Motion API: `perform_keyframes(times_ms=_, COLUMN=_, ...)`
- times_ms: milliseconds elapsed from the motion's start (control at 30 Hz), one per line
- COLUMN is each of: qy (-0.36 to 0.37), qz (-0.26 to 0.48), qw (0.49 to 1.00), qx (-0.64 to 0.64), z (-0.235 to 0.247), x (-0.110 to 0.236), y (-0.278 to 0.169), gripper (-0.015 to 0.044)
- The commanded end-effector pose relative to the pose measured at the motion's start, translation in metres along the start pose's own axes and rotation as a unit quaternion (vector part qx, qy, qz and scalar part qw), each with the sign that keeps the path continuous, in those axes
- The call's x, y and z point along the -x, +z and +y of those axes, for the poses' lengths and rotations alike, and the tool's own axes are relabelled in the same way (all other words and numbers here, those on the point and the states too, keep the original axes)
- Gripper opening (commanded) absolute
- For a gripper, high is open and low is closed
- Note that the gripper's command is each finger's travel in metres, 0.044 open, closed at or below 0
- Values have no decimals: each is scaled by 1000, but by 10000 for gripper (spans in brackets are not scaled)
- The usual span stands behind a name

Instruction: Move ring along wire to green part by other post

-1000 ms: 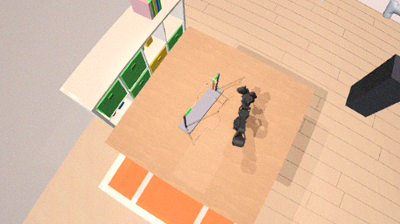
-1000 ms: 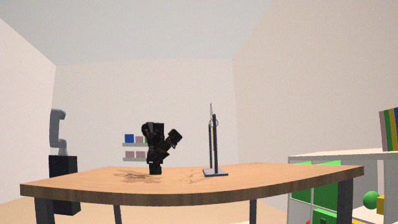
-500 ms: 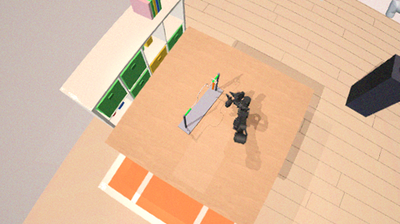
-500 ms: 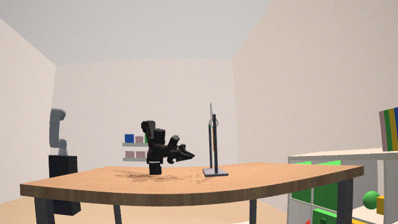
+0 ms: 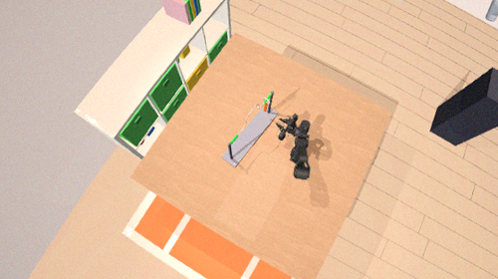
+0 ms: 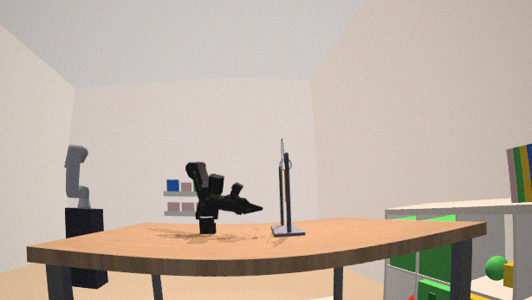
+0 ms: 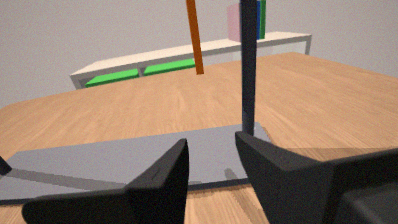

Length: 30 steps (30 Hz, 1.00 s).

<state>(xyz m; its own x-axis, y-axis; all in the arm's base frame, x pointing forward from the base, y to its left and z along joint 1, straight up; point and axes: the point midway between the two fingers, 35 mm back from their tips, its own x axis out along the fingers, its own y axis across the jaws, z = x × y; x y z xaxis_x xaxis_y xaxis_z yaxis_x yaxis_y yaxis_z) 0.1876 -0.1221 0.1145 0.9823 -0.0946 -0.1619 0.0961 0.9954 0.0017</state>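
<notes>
The ring [image 6: 290, 165] hangs at the top of one post [image 5: 270, 106] [image 6: 288, 195] [image 7: 248, 65], around the green part of the wire [image 5: 269, 97]. Its orange handle [image 5: 265, 107] [image 6: 285, 185] [image 7: 195, 45] hangs down beside that post. The ring is above the wrist view. The other post [image 5: 230, 151] has a second green part [image 5: 234, 139], with the thin grey wire arching between them. My gripper [image 5: 279, 129] [image 6: 262, 208] [image 7: 211, 141] is partly open and empty. It points toward the stand, short of it and lower than the handle, touching nothing that I can see.
The grey base plate [image 5: 248, 140] [image 6: 295, 233] [image 7: 100, 155] carries both posts on the wooden table [image 5: 233, 68] [image 6: 173, 256] [image 7: 150, 112]. In the wrist view the ring's post rises ahead, slightly right of the fingertips. A white shelf unit [image 5: 151, 61] stands beyond the table.
</notes>
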Motion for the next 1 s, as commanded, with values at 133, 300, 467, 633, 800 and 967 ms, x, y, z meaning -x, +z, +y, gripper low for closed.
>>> perform_keyframes(times_ms=133, qy=-8, qz=-17, qw=1000, qx=8, z=-2, x=-20, y=26, gripper=160)
perform_keyframes(times_ms=300, qy=-13, qz=-40, qw=999, qx=6, z=0, x=-34, y=45, gripper=160)
perform_keyframes(times_ms=467, qy=-13, qz=-44, qw=999, qx=5, z=3, x=-39, y=49, gripper=160)
perform_keyframes(times_ms=633, qy=-13, qz=-44, qw=999, qx=5, z=2, x=-43, y=50, gripper=160)
perform_keyframes(times_ms=800, qy=-13, qz=-44, qw=999, qx=5, z=1, x=-50, y=52, gripper=160)
perform_keyframes(times_ms=967, qy=-13, qz=-44, qw=999, qx=5, z=-1, x=-56, y=54, gripper=160)
